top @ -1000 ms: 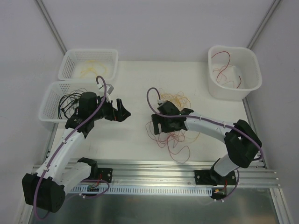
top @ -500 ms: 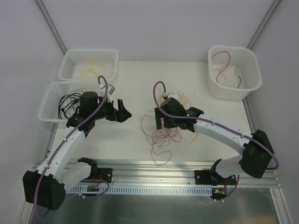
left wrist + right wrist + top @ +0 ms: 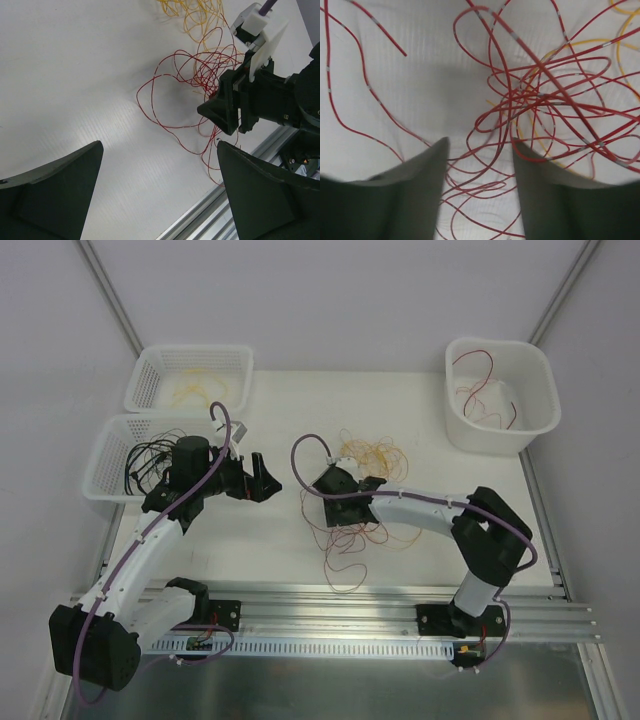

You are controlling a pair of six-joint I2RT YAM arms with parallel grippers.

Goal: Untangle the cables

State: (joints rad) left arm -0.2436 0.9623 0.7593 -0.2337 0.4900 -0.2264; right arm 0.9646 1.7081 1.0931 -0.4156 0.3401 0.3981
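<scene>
Cables: a loose tangle (image 3: 345, 540) of red and yellow-orange wires lies on the white bench (image 3: 280, 410). The red loops (image 3: 540, 95) are on the tangle's near side and the yellow ones (image 3: 372, 453) on its far side.
Right fingers (image 3: 335, 505): they point down into the red part of the tangle. They stand apart, with several red strands running through the gap between them, and none looks pinched.
Left fingers (image 3: 262, 478): they hang to the left of the tangle and clear of it, spread wide and holding nothing.
Black cables (image 3: 150, 455): these are heaped in a white mesh basket (image 3: 100, 455) well to the left of the tangle.
Sorted yellow cables (image 3: 195, 390): these lie in a second mesh basket (image 3: 190, 352), left of the tangle and farther back.
Sorted red cables (image 3: 480, 370): these are in a white tub (image 3: 535, 370), right of the tangle and farther back.
Purple hose (image 3: 300, 445): it arcs up from the right wrist at the tangle's left edge.
</scene>
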